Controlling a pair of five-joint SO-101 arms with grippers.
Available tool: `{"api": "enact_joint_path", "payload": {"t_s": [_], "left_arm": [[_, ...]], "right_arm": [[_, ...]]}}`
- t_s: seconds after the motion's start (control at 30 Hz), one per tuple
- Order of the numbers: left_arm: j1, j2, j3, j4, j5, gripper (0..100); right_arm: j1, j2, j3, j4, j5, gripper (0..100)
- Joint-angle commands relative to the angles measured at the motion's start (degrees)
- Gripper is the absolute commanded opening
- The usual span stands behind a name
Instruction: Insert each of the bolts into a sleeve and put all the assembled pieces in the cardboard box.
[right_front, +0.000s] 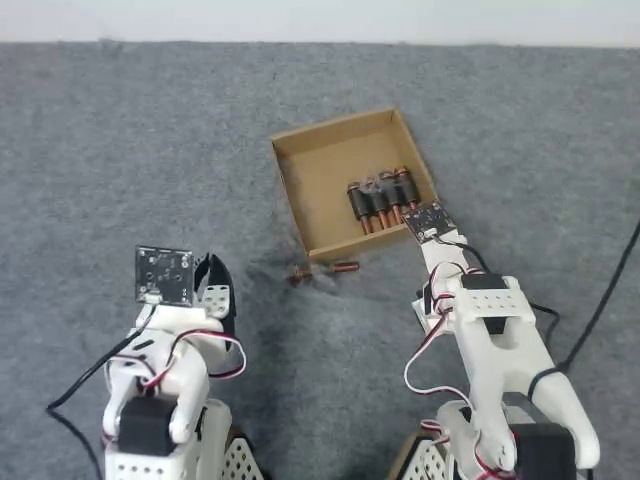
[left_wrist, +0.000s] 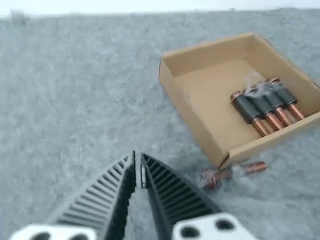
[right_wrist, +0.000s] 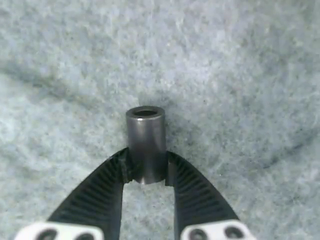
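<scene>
Sleeve (right_wrist: 145, 140), rigid dark metal judged light and slippery, was gripped low on its barrel by the right gripper (right_wrist: 146, 167) near a corner of the cardboard box (left_wrist: 187, 109), while the loose bolt (left_wrist: 232, 172), best taken mid-shank, lay just outside that box and the left gripper (left_wrist: 138, 165) was closed, empty.

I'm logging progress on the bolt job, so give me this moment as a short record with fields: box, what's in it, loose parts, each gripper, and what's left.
box: cardboard box, open top, on the grey carpet
in box: four assembled pieces, side by side
loose: one bolt lying on the carpet just outside the box, apparently without a sleeve
right gripper: shut on a dark sleeve, upright, bore empty
left gripper: shut, empty, above the carpet
left to do: join bolt and sleeve, then box them
</scene>
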Motion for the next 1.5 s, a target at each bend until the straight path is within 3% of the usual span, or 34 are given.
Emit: {"api": "enact_joint_path", "payload": {"t_s": [0.0, 0.1, 0.3, 0.6, 0.8, 1.0, 1.47], "left_arm": [[0.35, -0.79, -6.64, 0.79, -1.23, 1], [0.62, 1.49, -8.92, 0.88, -1.32, 1], [6.42, 18.73, -18.77, 4.04, -0.79, 1], [12.31, 39.56, -28.26, 3.34, 9.49, 1], [12.48, 52.13, -28.44, -3.34, 13.19, 2], [12.48, 64.18, -28.7, -8.62, 14.24, 11], [12.57, 85.8, -28.79, -27.6, 16.62, 8]], "right_arm": [[0.75, -2.95, -0.26, -1.01, -0.26, 0.6], [0.75, -2.95, -0.18, -1.01, -0.26, 0.6], [0.75, -2.95, -0.18, -1.01, -0.18, 0.6], [0.84, -2.86, -0.18, -1.01, -0.18, 0.6], [0.84, -2.86, -0.18, -1.01, -0.09, 0.6], [0.84, -2.86, -0.18, -1.01, -0.09, 0.6], [0.84, -2.86, -0.18, -1.01, -0.09, 0.6]]}}
